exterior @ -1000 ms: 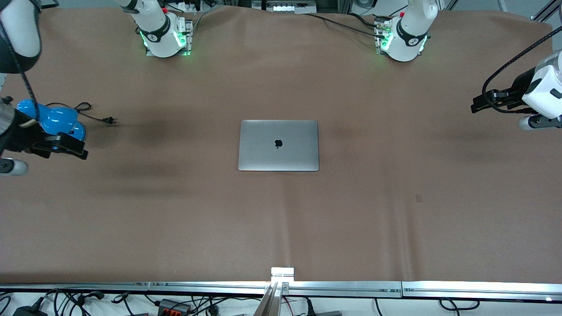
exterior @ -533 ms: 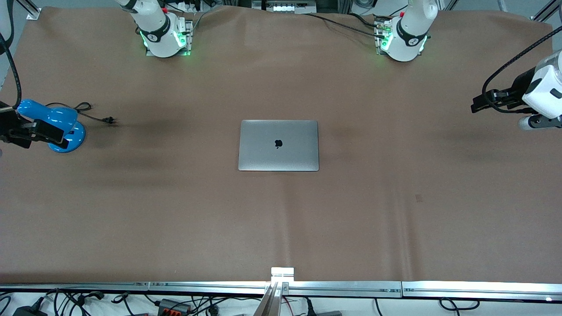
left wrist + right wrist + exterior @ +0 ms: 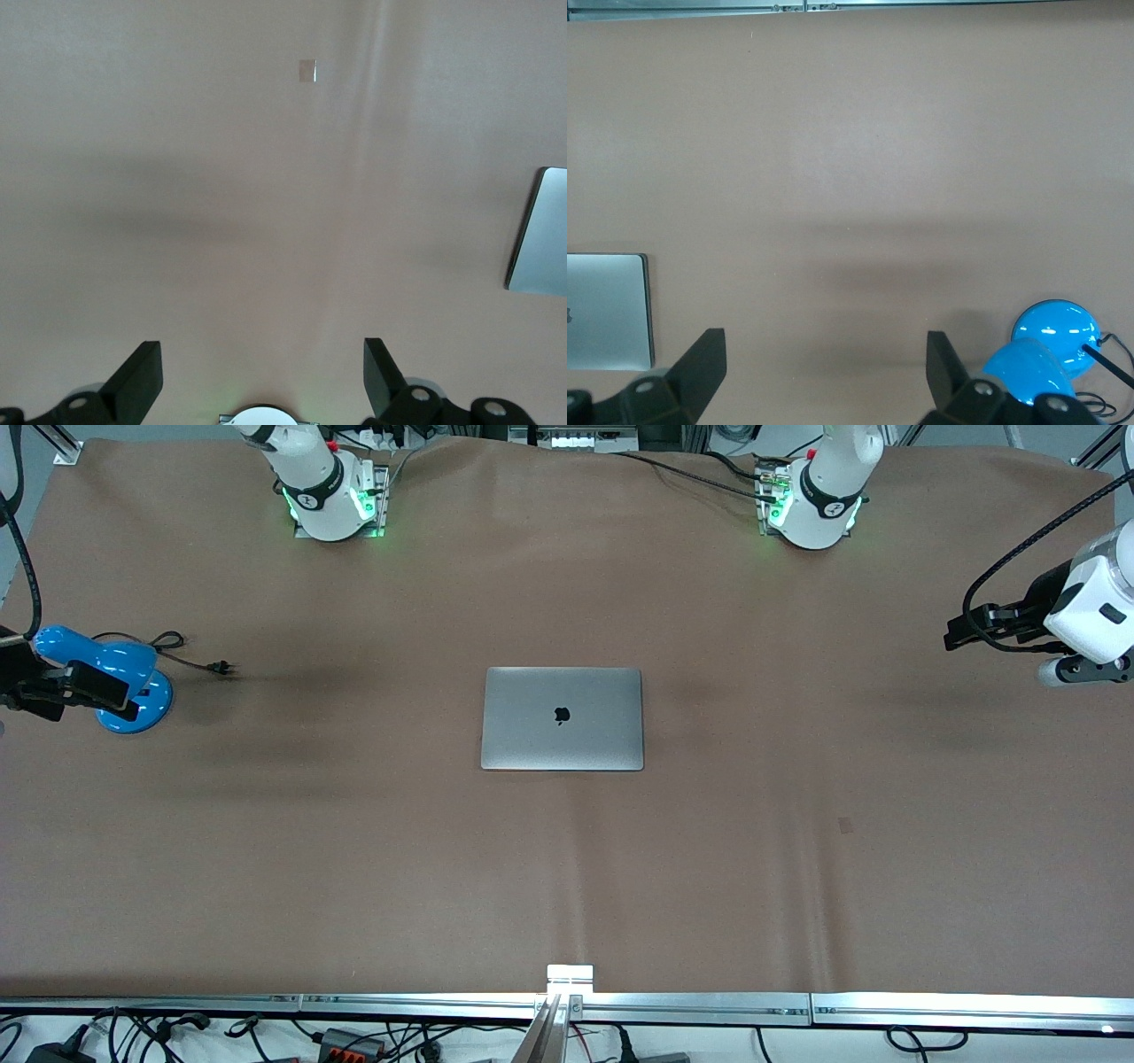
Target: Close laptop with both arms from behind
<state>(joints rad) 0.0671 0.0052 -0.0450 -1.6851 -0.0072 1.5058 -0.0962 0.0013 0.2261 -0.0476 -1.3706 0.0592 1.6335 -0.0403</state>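
Laptop [image 3: 563,718] already sits shut, frame centre. Left gripper [image 3: 257,376] and right gripper [image 3: 819,370], both spread wide, should just park at the edges.

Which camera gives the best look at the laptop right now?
The front view: the whole laptop shows, lid shut, logo up. The left wrist view catches only one edge, and the right wrist view only one end of its lid.

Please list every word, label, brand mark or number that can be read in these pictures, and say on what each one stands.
No words or numbers can be read.
Dark Apple logo, no letters: on the lid of the closed laptop.
Small round marks on the two arm bases: too small to read.
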